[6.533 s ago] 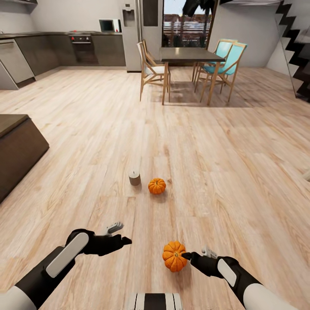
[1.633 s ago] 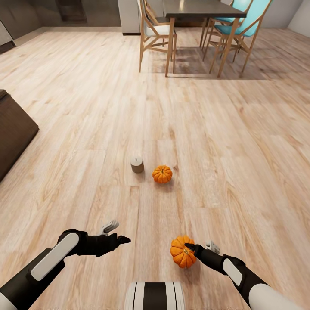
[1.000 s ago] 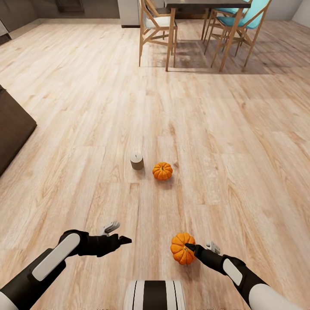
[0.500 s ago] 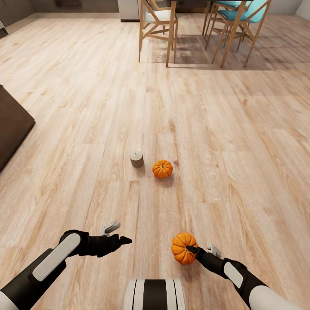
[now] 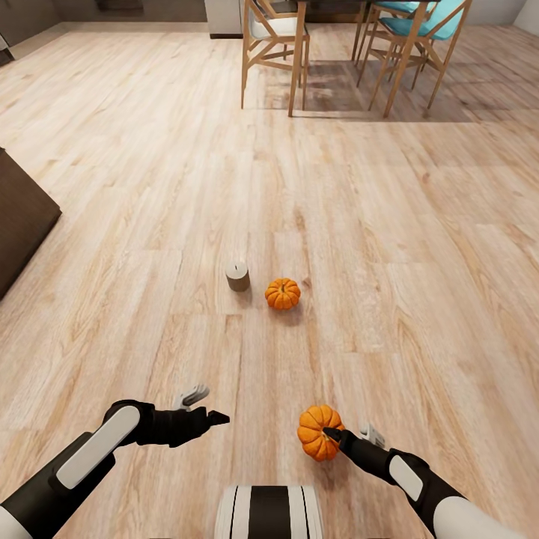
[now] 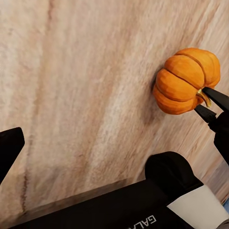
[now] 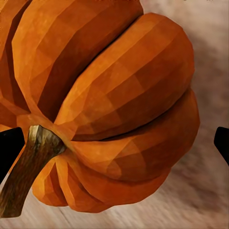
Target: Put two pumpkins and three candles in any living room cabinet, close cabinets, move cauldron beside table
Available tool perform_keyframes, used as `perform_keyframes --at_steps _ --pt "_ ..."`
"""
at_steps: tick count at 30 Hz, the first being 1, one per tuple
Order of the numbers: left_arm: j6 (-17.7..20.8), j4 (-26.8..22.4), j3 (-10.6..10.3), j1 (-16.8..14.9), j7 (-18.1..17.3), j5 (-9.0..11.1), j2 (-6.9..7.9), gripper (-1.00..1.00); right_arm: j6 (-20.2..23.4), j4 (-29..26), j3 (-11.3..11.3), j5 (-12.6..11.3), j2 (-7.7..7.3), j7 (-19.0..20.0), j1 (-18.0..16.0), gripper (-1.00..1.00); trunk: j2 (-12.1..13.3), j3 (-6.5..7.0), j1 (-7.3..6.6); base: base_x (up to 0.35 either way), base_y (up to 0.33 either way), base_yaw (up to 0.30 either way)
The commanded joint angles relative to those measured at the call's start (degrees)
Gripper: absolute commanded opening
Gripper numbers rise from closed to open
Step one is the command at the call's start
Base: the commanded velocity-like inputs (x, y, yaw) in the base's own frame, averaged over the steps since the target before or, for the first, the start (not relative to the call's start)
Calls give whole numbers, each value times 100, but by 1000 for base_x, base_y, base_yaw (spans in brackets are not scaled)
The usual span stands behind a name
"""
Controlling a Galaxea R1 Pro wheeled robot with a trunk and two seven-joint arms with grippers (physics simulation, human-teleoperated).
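Against the picture from half a second back I see almost no change: the view sits the same, the candle (image 5: 237, 275) and the far pumpkin (image 5: 283, 293) lie where they lay on the wooden floor (image 5: 419, 247), and my right arm has not moved. My right gripper (image 5: 329, 432) is open around the near pumpkin (image 5: 317, 432), not yet gripping it, a dark fingertip at the stem side of it; in the left wrist view the two thin tips stand apart by the stem of that pumpkin (image 6: 187, 80), and in the right wrist view the pumpkin (image 7: 109, 105) looms close with its brown stem slanting off, a dark fingertip at each edge of the picture. My left gripper (image 5: 212, 416) hangs over bare boards with nothing in it; its fingers look spread, one dark tip showing at the edge of the left wrist view. The candle stands upright just beside the far pumpkin, apart from it, both well ahead of my grippers. A corner of the dark brown cabinet (image 5: 19, 224) shows to my left, its front shut as far as I can see. The dining table (image 5: 329, 9) with chairs (image 5: 271, 41) stands far ahead.
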Motion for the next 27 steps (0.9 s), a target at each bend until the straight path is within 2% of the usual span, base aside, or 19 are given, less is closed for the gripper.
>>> perform_keyframes --at_steps 1,12,27 --pt "-4 -9 -10 -4 55 60 4 100 -12 13 76 55 -8 -29 3 100 -1 -4 0 0 0 0" --pt "-4 -11 -19 -4 57 35 3 100 -12 15 76 55 -7 -31 3 100 -1 -4 0 -4 -68 0" --pt "-12 -11 -19 -4 55 25 4 100 -12 15 76 55 -1 -32 3 100 -1 -4 0 5 22 0"
